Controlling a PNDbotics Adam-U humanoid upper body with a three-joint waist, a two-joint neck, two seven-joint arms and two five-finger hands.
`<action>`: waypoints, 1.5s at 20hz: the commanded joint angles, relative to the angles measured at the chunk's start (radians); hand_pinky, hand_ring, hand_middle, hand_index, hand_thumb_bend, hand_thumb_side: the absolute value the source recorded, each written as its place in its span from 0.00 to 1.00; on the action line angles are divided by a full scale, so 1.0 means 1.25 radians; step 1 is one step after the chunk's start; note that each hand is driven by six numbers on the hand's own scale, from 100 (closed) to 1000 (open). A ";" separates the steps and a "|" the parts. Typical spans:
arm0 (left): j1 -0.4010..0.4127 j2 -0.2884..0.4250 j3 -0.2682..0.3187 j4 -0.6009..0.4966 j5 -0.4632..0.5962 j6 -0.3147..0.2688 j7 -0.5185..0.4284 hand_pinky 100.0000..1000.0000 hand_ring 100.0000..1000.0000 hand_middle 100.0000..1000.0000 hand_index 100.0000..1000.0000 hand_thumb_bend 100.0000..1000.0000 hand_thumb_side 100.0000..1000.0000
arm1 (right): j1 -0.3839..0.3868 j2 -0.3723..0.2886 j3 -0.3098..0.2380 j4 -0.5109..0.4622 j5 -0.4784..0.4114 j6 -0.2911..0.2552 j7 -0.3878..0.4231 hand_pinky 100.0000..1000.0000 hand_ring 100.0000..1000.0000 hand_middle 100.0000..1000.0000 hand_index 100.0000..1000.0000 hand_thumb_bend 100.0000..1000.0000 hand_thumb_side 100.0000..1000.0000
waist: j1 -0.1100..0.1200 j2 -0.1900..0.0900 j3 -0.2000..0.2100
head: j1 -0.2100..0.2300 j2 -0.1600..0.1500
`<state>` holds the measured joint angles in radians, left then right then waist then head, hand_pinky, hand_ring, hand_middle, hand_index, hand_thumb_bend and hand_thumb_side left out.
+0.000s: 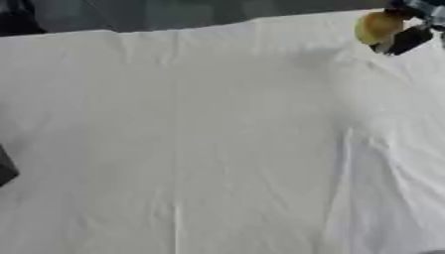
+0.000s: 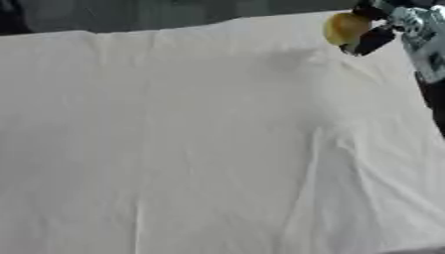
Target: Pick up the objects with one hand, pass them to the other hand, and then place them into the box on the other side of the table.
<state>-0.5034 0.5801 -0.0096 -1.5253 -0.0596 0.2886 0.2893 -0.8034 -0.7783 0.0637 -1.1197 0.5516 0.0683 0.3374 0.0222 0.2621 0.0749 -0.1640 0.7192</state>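
A round yellow object (image 2: 345, 28) hangs above the far right corner of the white-clothed table (image 2: 200, 139). My right hand (image 2: 375, 38) comes in from the upper right corner, its black fingers curled round the object from the right and from below. The silver and black wrist (image 2: 421, 34) runs along the right edge. A small dark corner of a box pokes in at the left edge of the left eye view. No box shows in the right eye view.
The white cloth has long creases running from front to back and a raised fold on the right half. Behind the table's far edge (image 1: 174, 27) lies a dark floor.
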 commanded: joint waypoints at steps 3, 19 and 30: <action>-0.022 0.026 0.003 -0.015 -0.008 0.000 -0.006 0.79 0.74 0.74 0.71 0.64 0.40 | 0.022 0.013 0.011 -0.085 -0.090 0.046 -0.045 0.79 0.60 0.39 0.53 0.16 0.00 | 0.010 -0.040 -0.002 | 0.011 0.009; -0.042 0.030 -0.002 -0.019 -0.016 0.003 -0.017 0.79 0.73 0.74 0.71 0.65 0.40 | 0.109 0.171 0.014 -0.240 -0.271 0.107 -0.226 0.75 0.58 0.38 0.52 0.07 0.00 | 0.015 -0.051 -0.002 | 0.026 0.024; -0.079 0.034 -0.023 -0.024 -0.033 0.004 -0.057 0.78 0.73 0.74 0.71 0.65 0.40 | 0.139 0.291 0.042 -0.302 -0.292 0.079 -0.273 0.74 0.58 0.38 0.53 0.02 0.00 | 0.018 -0.053 0.002 | 0.036 0.027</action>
<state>-0.5825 0.5841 -0.0413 -1.5368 -0.0962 0.2950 0.2255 -0.6183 -0.4161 0.1158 -1.4706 0.1941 0.1723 0.0033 0.0303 0.2363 0.0762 -0.1240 0.7503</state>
